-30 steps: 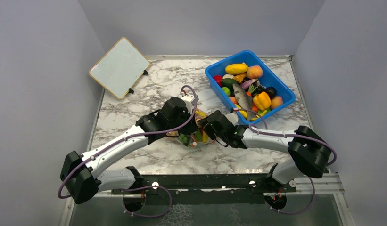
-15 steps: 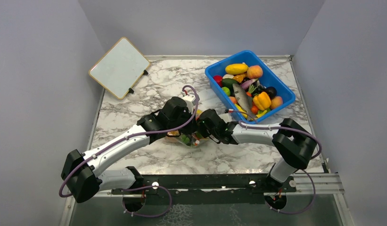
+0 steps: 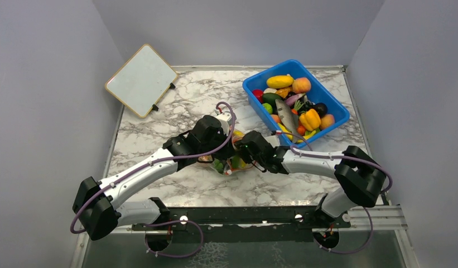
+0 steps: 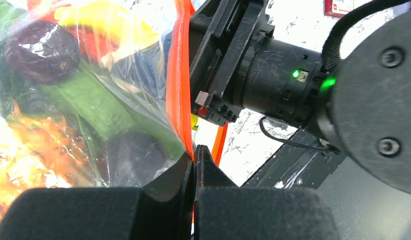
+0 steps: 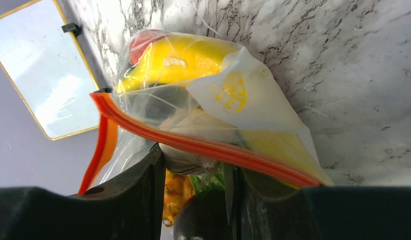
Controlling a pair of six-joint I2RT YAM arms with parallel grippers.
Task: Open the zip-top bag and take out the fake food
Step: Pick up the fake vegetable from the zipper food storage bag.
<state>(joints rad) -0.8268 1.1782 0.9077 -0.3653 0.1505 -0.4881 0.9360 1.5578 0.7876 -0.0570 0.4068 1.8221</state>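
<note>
Pinching the red-orange zip strip (image 4: 177, 75) of the zip-top bag (image 3: 233, 163) with the left hand (image 4: 194, 156), its two fingers pressing flat together on the strip's lower end. Holding that side of the mouth on edge in the left wrist view, with the clear crinkled plastic bulging away to the left.

Reaching in from the opposite side with the right hand (image 5: 195, 172), its fingers standing somewhat apart and reaching past the other lip of the bag, a pale, onion-like piece of food between them. Not showing clearly whether those fingers are squeezing the piece or only bracketing it.

Placing the bag at about the middle of the marble desk (image 3: 176, 106), directly between the two hands, nearer the arm bases than the blue bin (image 3: 324, 89) and apart from it. Not revealing whether the bag's underside is touching the marble.

Carrying the fake food (image 5: 178, 60) inside the bag, none of it out on the desk: a yellow piece pressing against the upper wall, a long green leaf (image 4: 93, 107) running diagonally, a dark purple round piece (image 4: 42, 50) beside it, and something orange at the lower left.

Also showing the bin heaped with more toy fruit and vegetables at the far right, and a gold-framed whiteboard (image 3: 141, 80) propped at the far left corner.
</note>
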